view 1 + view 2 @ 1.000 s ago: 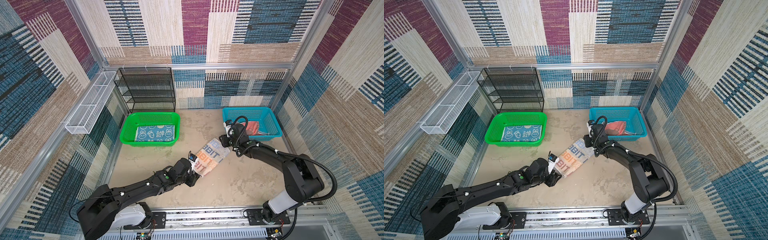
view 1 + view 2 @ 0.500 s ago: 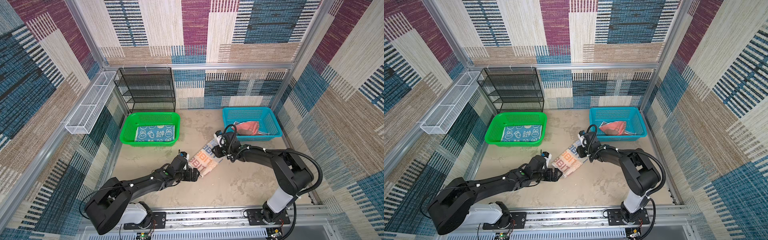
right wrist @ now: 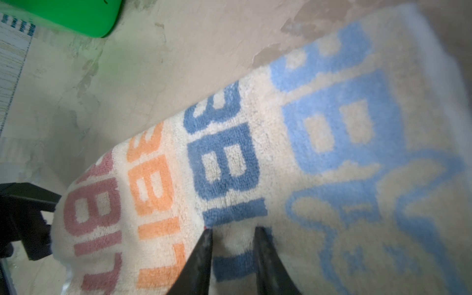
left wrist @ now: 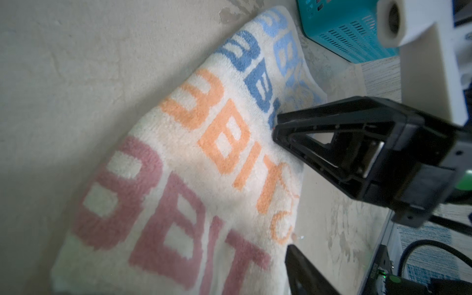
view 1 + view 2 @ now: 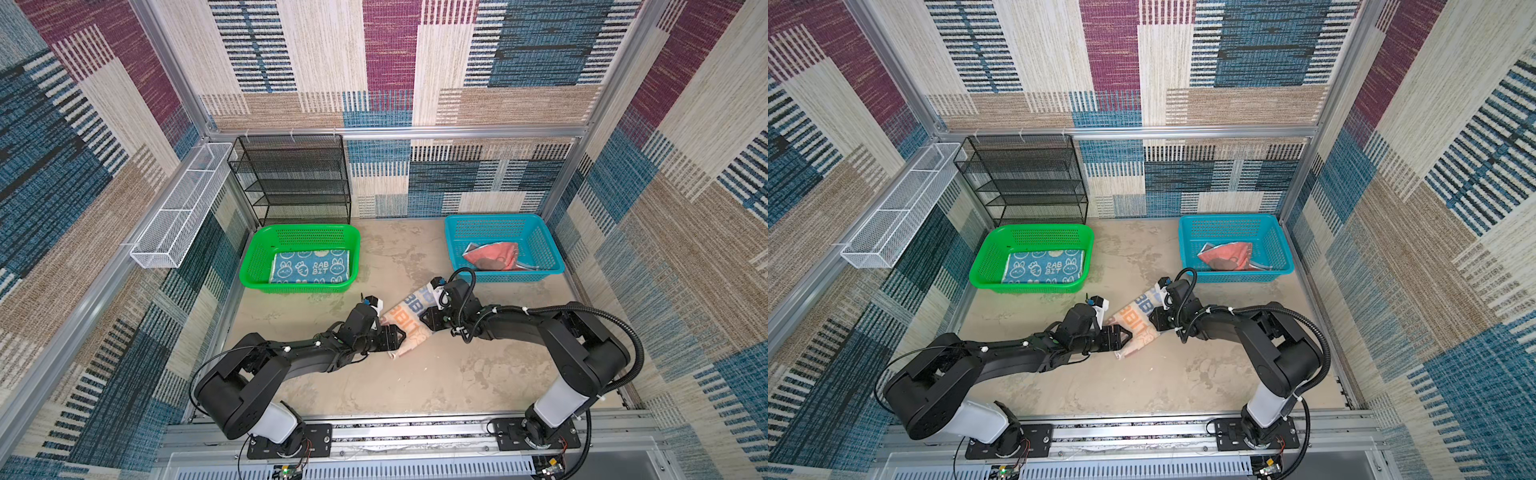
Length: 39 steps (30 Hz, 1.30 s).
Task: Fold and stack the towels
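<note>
Lettered towel (image 5: pixel 405 309): lying on the table (image 5: pixel 415 382), slanted across the middle of both top views, right between my two grippers. It's cream terry with rows of pink, orange and blue letters facing up.
Left gripper (image 4: pixel 281 189): I'm in from the lower left, low over the table. My jaws stand well apart, astride the towel's lower edge. One tip touches the cloth beside the pink letters, and nothing is clamped.
Right gripper (image 3: pixel 233 232): I'm in from the right side. My jaws are drawn close together, with a small ridge of the cloth pinched between them by the dark blue letters.
Rabbit towel (image 5: pixel 309 270): folded flat in the green basket (image 5: pixel 299 228), left of centre, "RAB BIT" showing.
Coral towel (image 5: pixel 492 257): crumpled in the blue basket (image 5: pixel 494 217), right of centre, well apart from my jaws. There's a sliver of another cloth beside it, and I can't tell which.
Black mesh rack (image 5: pixel 295 178): behind the green basket, against the back wall.
</note>
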Tool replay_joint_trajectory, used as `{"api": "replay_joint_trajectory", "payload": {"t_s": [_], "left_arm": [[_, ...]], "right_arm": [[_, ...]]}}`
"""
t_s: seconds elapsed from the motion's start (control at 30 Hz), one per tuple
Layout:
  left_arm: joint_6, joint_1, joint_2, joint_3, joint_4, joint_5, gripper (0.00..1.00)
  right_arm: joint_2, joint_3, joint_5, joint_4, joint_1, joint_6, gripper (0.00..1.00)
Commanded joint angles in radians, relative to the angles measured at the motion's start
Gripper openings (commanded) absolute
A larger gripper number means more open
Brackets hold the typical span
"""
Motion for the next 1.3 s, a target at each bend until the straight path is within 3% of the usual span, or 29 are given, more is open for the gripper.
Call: {"api": "replay_joint_trajectory", "payload": {"t_s": [0.0,0.13,0.3,0.37,0.4,0.53,0.77,0.87,1.0,1.27], "left_arm": [[-0.02,0.005,0.026,0.003,-0.138,-0.028,0.62],[-0.004,0.018,0.05,0.024,-0.133,-0.038,0.51],[-0.001,0.052,0.073,0.04,-0.115,-0.036,0.21],[0.006,0.068,0.084,0.054,-0.121,-0.034,0.02],[0.016,0.076,0.091,0.064,-0.128,-0.034,0.0],[0.087,0.092,0.11,0.157,-0.234,-0.059,0.0],[0.319,0.094,0.149,0.462,-0.609,-0.191,0.0],[0.432,0.107,0.19,0.633,-0.804,-0.255,0.0],[0.526,0.152,0.245,0.818,-0.993,-0.3,0.0],[0.651,0.274,0.298,1.123,-1.221,-0.283,0.0]], "right_arm": [[0.001,-0.007,-0.053,0.018,0.004,0.063,0.3],[0.003,-0.011,-0.062,0.028,0.005,0.071,0.29],[-0.002,-0.016,-0.057,0.031,0.005,0.074,0.28],[-0.01,-0.016,-0.051,0.033,0.005,0.074,0.28],[-0.018,-0.016,-0.045,0.033,0.005,0.072,0.28],[-0.076,-0.009,0.034,0.015,0.005,0.046,0.32],[-0.269,-0.001,0.349,-0.049,0.004,-0.021,0.5],[-0.313,-0.003,0.417,-0.066,0.004,-0.045,0.54],[-0.329,-0.027,0.421,-0.055,0.004,-0.05,0.54],[-0.317,-0.089,0.415,-0.009,0.003,-0.05,0.51]]}}
